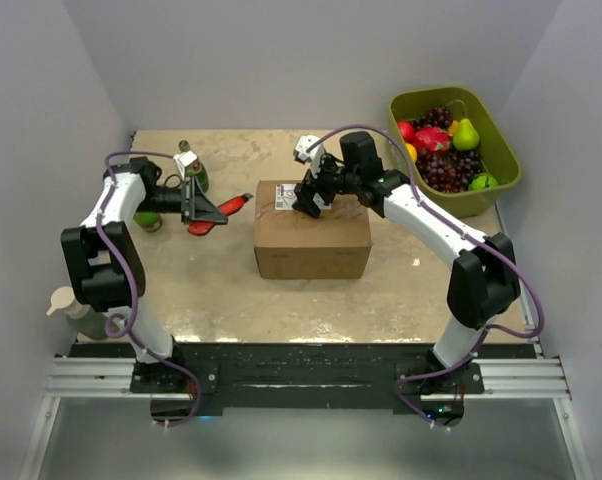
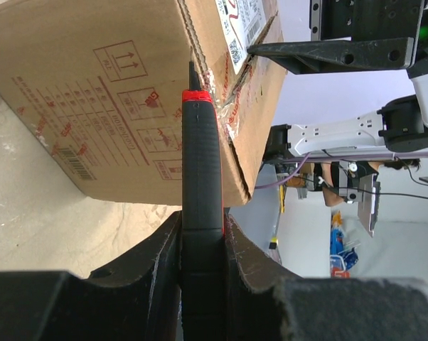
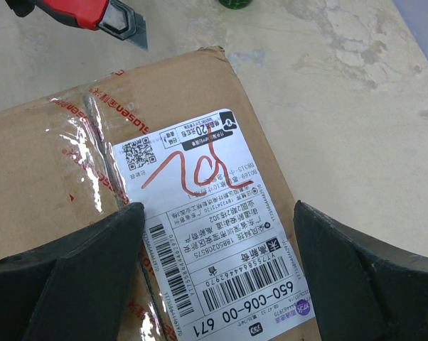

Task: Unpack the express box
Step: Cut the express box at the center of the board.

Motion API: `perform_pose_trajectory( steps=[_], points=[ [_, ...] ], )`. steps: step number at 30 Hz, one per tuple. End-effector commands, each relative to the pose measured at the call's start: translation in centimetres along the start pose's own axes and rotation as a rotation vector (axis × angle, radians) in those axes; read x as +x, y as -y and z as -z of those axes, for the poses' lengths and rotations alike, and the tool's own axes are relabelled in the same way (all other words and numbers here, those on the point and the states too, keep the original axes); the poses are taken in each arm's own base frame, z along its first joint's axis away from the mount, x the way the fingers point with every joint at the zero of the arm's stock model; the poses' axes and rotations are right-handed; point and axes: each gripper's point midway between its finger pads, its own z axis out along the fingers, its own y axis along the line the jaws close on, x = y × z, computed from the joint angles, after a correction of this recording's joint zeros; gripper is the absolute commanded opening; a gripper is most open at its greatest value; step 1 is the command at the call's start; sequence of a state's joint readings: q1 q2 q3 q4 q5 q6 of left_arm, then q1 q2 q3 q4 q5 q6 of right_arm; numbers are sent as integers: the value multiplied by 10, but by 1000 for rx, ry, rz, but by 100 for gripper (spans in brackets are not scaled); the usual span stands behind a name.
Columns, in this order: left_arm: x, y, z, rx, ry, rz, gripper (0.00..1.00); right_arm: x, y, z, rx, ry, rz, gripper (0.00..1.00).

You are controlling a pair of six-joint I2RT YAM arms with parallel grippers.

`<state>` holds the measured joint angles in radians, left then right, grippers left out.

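The express box (image 1: 311,240) is a brown carton in the middle of the table, its top seam under clear tape and a white label (image 3: 214,234) on the top flap. My left gripper (image 1: 205,208) is shut on a red and black utility knife (image 1: 231,208), with the blade pointing at the box's left side. In the left wrist view the knife (image 2: 202,163) stands between my fingers, its blade tip close to the box's (image 2: 114,106) top edge. My right gripper (image 1: 311,197) hovers open over the label, one finger (image 3: 79,263) on each side. The knife's tip (image 3: 121,25) shows beyond the box.
An olive-green tub (image 1: 501,145) of fruit stands at the back right. A green bottle (image 1: 196,175) and another green object (image 1: 147,220) stand behind my left gripper. A white bottle (image 1: 76,310) stands at the near left edge. Walls enclose the table.
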<state>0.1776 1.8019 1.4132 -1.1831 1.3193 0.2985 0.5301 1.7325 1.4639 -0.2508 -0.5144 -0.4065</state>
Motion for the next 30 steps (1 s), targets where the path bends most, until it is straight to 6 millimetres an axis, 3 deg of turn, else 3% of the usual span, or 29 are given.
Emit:
perform_pose_trajectory(
  steps=[1, 11, 16, 30],
  points=[
    [0, 17, -5, 32, -7, -52, 0, 24, -2, -4, -10, -81, -17, 90],
    [5, 14, -12, 24, -34, -43, 0, 26, -1, -4, -6, -85, -16, 90],
    [16, 12, -13, 17, -56, -8, 0, 26, 0, -6, -2, -83, -21, 91],
    [40, 25, -21, 15, -130, -29, 0, 28, -1, -8, -14, -87, -24, 91]
  ],
)
